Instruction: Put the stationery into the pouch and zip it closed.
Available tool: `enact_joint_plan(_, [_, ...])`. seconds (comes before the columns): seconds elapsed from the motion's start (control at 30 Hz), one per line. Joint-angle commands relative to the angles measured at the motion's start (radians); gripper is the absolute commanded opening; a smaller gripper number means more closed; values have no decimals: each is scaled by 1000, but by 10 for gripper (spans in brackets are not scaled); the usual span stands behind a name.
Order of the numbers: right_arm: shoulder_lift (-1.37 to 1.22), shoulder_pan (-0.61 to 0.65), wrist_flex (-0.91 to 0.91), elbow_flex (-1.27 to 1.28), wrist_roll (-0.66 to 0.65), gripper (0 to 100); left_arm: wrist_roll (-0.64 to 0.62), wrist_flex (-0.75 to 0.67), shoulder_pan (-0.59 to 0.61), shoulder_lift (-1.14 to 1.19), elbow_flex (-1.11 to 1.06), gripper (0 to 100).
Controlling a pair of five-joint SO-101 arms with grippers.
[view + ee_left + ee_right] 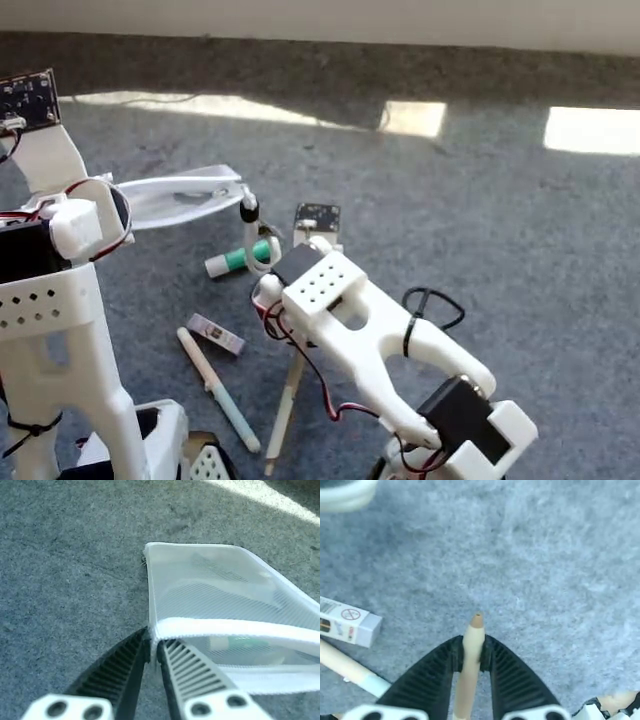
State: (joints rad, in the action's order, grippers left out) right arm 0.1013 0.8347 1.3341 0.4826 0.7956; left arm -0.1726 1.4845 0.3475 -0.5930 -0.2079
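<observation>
A white mesh pouch (215,590) hangs above the grey carpet, and my left gripper (152,647) is shut on the corner of its rim. In the high view the pouch (185,197) stretches out from the left arm. My right gripper (472,647) is shut on a beige pen (474,635), whose brown tip pokes just past the fingers. That pen (283,410) slants under the right arm. A small eraser box (215,335), a pen with a light blue band (218,390) and a green and white glue stick (235,260) lie loose on the carpet.
A white strap loop with a black end (248,215) hangs from the pouch's far end, by the glue stick. The eraser box (347,620) and the other pen (350,670) lie close beside my right gripper. Open carpet (520,220) stretches to the right.
</observation>
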Motion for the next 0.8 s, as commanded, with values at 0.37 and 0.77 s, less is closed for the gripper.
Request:
enact_joint_plan(0.37, [466,-77,-1,45,-123,4,-12,-23,13,8,4,7])
enact_joint_plan(0.77, [694,-81,-1,53,-124,4,-12,-23,13,8,4,7])
